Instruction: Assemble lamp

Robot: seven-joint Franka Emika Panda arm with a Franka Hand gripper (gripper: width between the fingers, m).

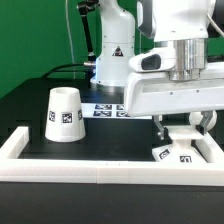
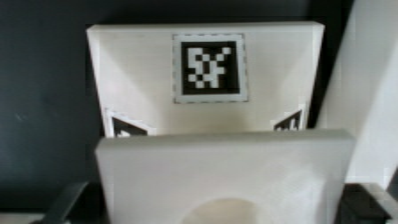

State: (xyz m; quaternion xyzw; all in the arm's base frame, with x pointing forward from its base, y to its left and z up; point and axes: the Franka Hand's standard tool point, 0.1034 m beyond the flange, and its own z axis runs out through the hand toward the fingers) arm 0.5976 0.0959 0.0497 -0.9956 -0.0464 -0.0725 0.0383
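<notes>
White smooth plastic; flat square base [image 2: 210, 115] between the fingers [image 1: 206, 122], grip unclear; tapered shade [image 1: 65, 113] well apart

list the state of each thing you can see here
shade: upright, narrow end up, not held
base: close to the rail, under the end effector
end effector: low over the base, fingers spread to either side of it, grip unclear
marker board: lying flat, untouched
rail: lying in place along the front, untouched
</notes>
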